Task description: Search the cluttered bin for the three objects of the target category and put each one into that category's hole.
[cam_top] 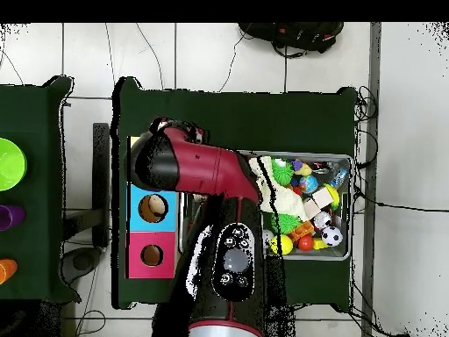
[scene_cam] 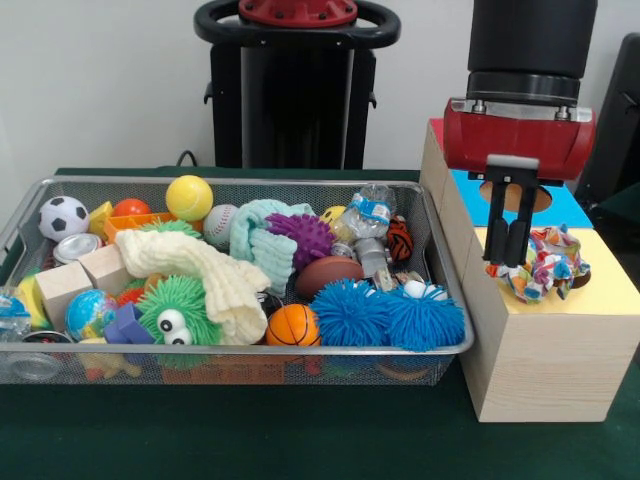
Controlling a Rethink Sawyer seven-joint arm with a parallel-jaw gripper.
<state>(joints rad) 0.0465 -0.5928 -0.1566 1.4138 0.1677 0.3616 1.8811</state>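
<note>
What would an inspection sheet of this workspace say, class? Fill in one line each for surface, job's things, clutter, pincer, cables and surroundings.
Surface: dark green table cover, bare along the near edge.
Job's things: wooden sorting box with yellow, blue and pink tops; multicoloured knotted toy on the yellow top, over its hole.
Clutter: wire mesh bin packed with balls, two blue spiky balls, a cream knitted cloth, wooden blocks and cans.
Pincer: pincer hangs beside the knotted toy; whether it grips it cannot be told.
Cables: several cables trail over the tiled floor.
Surroundings: white wall; a second green table carries coloured cups.
</note>
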